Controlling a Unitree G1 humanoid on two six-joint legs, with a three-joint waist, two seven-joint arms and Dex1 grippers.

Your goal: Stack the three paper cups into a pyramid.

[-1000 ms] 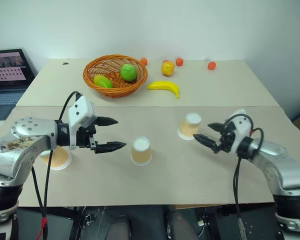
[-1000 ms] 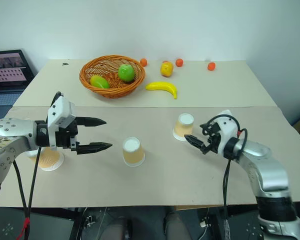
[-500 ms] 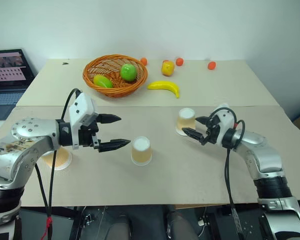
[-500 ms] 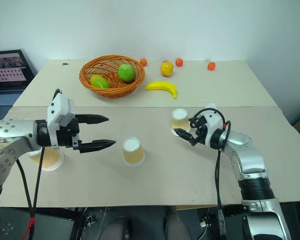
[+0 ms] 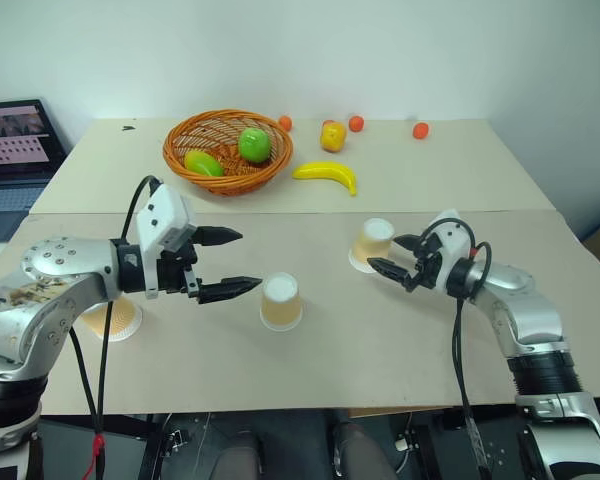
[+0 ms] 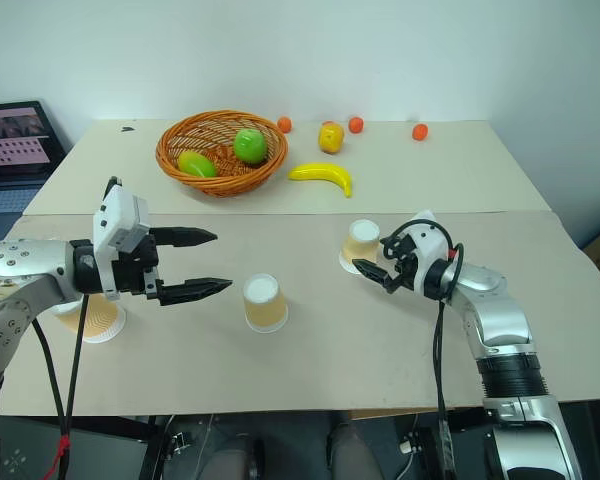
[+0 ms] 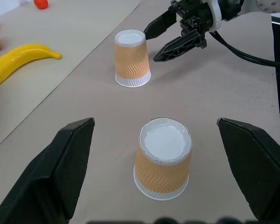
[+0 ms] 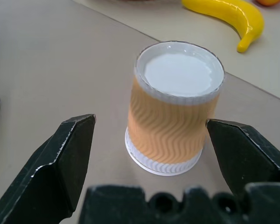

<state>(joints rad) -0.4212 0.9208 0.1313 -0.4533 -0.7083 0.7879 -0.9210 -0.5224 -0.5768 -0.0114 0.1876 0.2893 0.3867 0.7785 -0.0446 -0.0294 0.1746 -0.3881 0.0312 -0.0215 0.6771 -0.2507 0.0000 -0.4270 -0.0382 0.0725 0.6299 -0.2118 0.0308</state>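
Your right pincer [image 5: 390, 256], spread wide and empty, points at the far cup [image 5: 373, 244], which stands upside down, axis upright, at about 10 o'clock just off the fingertips, not yet gripped. The middle cup [image 5: 281, 302] sits inverted at 3 o'clock from your left pincer [image 5: 230, 263], also fully open and holding nothing. The third cup [image 5: 111, 318] rests on the tabletop [image 5: 380, 350] under your left arm. The right arm looks nearer its grasp.
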